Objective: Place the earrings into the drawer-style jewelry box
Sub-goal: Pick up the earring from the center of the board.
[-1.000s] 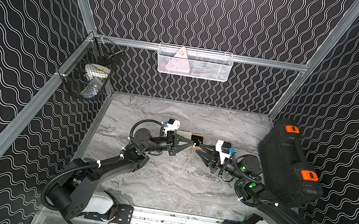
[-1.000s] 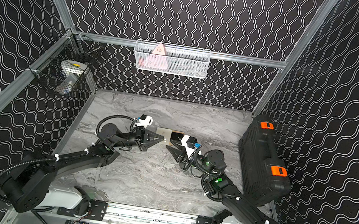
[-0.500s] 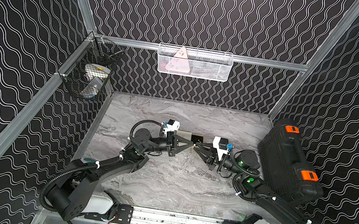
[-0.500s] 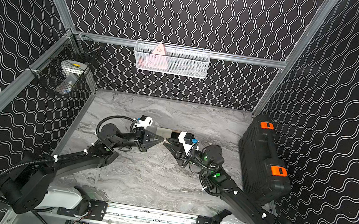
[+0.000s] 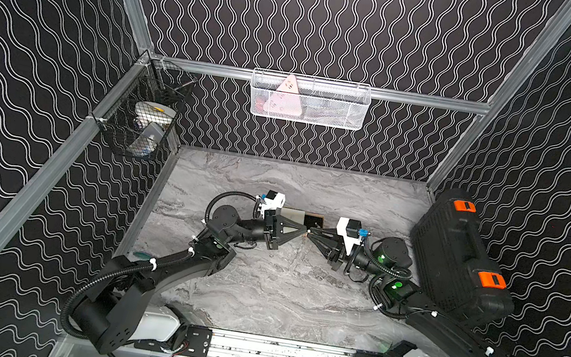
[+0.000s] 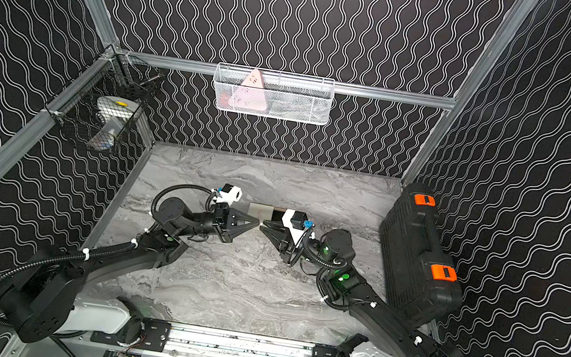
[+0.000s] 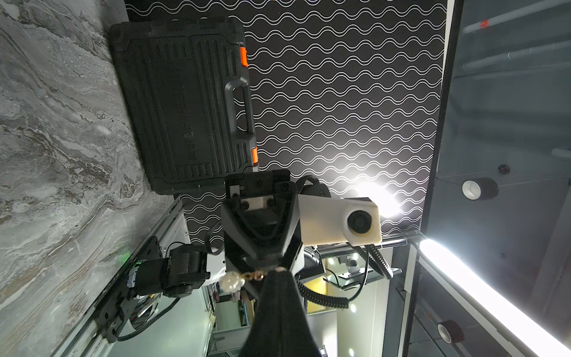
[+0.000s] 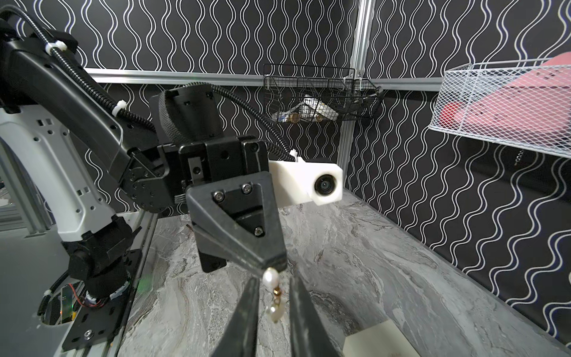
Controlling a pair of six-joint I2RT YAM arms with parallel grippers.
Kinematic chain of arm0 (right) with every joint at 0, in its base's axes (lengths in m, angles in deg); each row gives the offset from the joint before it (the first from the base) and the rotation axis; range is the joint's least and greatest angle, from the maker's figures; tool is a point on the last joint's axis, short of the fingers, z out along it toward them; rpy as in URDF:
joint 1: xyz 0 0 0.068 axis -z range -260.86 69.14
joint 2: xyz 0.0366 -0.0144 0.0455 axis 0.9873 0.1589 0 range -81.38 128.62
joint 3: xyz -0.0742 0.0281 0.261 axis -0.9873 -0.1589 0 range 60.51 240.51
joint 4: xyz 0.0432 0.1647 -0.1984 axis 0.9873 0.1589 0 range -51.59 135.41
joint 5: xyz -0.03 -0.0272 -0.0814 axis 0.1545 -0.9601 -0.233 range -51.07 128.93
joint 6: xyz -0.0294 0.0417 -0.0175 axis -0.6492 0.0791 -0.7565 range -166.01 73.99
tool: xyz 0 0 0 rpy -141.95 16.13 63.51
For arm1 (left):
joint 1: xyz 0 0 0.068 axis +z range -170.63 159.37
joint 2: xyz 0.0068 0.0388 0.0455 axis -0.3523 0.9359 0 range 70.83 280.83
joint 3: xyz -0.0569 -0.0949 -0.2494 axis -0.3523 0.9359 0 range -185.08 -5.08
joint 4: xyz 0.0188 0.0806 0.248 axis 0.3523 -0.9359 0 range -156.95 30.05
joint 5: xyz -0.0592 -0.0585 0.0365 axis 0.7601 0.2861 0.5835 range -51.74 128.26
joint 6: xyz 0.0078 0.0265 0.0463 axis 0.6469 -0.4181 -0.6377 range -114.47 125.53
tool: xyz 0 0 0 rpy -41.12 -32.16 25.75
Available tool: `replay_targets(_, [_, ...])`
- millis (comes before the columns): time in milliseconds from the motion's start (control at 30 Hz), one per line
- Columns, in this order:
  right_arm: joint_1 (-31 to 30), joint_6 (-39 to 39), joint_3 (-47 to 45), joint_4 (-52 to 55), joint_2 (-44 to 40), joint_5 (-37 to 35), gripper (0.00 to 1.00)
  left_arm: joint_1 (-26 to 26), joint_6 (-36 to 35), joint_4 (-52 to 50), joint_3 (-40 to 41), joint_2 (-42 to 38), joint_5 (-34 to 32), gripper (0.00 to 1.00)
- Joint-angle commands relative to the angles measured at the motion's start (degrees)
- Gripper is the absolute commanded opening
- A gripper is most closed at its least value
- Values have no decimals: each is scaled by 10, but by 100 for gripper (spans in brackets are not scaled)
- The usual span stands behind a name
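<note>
One pearl-drop earring (image 8: pixel 273 296) with a small gold link hangs from my left gripper (image 8: pixel 272 265), which is shut on its top pearl. My right gripper (image 8: pixel 273 278) is open, its two fingers (image 8: pixel 247 309) standing either side of the dangling earring with a gap on each side. In the left wrist view the earring (image 7: pixel 231 282) sticks out sideways from the shut left gripper (image 7: pixel 275 272). In both top views the two grippers meet tip to tip, the left (image 5: pixel 306 231) and the right (image 5: pixel 311 234), just in front of the drawer-style jewelry box (image 5: pixel 293 215) (image 6: pixel 259 209). Its black-lined drawer (image 5: pixel 313 219) is pulled out.
A big black case (image 5: pixel 456 258) with orange latches stands against the right wall. A white mesh basket (image 5: pixel 309 100) hangs on the back wall and a black wire basket (image 5: pixel 147 116) on the left wall. A metal rail (image 5: pixel 281 351) runs along the front edge.
The right arm has edged a little closer to the left gripper's tip, and its jaws have narrowed round the hanging earring. The left arm has stayed put.
</note>
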Motion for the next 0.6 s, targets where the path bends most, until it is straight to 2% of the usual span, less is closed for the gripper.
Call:
replay_targets(0, [0, -2, 8, -17, 3, 13, 21, 1, 9, 26, -3, -1, 11, 0])
replay_targets(200, [1, 0, 9, -22, 6, 19, 20, 1, -9, -7, -8, -14, 13, 0])
replay_targets(567, [1, 3, 13, -26, 9, 22, 21, 1, -1, 10, -5, -9, 14, 0])
